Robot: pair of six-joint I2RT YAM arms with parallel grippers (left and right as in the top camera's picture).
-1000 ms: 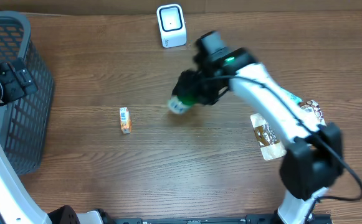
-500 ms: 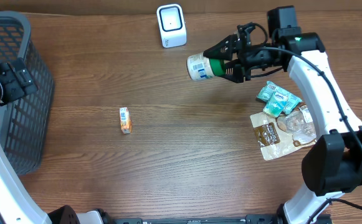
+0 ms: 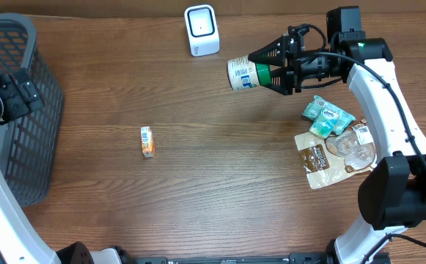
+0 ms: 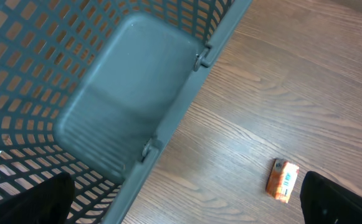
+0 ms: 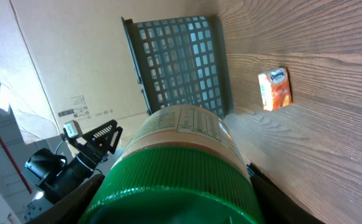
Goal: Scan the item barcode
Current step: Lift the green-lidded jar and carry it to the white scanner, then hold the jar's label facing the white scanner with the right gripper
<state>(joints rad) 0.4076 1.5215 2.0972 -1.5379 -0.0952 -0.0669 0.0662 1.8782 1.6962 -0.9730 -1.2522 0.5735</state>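
Green-lidded jar (image 3: 240, 74) in right gripper (image 3: 257, 72)

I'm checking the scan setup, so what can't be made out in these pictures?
Overhead: label print on the green-lidded white jar in the right hand is too small to read.
Right wrist: the jar fills the foreground; the white box-shaped scanner lies outside the frame.
Left wrist: left hand cut off at the bottom corners.

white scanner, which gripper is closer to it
Right. The right gripper, holding a jar, is just right of the scanner; the left gripper is far left by the basket.
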